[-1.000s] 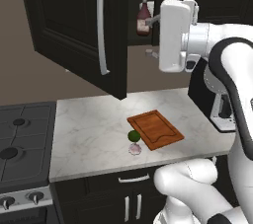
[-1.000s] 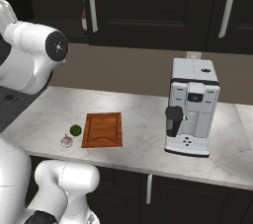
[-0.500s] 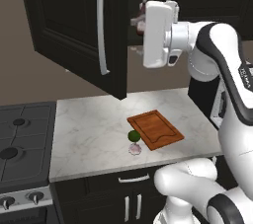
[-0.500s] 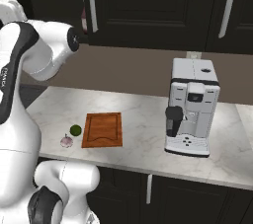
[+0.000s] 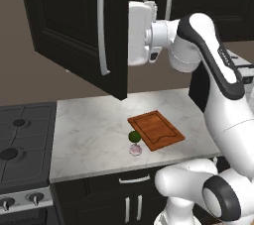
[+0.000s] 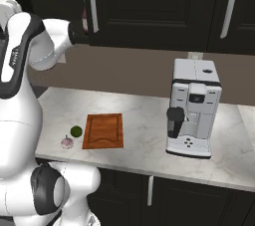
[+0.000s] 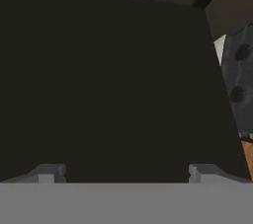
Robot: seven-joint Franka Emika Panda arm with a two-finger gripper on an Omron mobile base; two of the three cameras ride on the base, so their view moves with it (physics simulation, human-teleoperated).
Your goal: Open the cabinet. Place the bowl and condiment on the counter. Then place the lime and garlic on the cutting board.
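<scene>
The cabinet (image 5: 74, 26) already stands open, its door swung out over the worktop (image 5: 89, 130) with the long silver handle (image 5: 102, 26) facing you. Your hand (image 7: 126, 171) is up at shelf height, just behind that door's edge, jaws spread wide and holding nothing. A flat dark face sits close in front of the fingertips; it looks like the door's inner side, so the hand seems to point along the cabinet front, not into it.

In the right base view a sliver of dark red, probably the condiment (image 6: 84, 21), shows in the cabinet opening right beside the wrist. Judged from that, the bottle stands upright and off to the hand's side, but the coming move likely carries on leftwards, pushing the door further open from its inner side. Where the bowl sits cannot be told.

The lime (image 5: 134, 136) and garlic (image 5: 135, 148) lie on the worktop, just off the cutting board (image 5: 156, 130)'s near-left corner.

Over the last second the hand has swung leftwards towards the door, covering the bottle in the left base view; lime, garlic and board have not moved
</scene>
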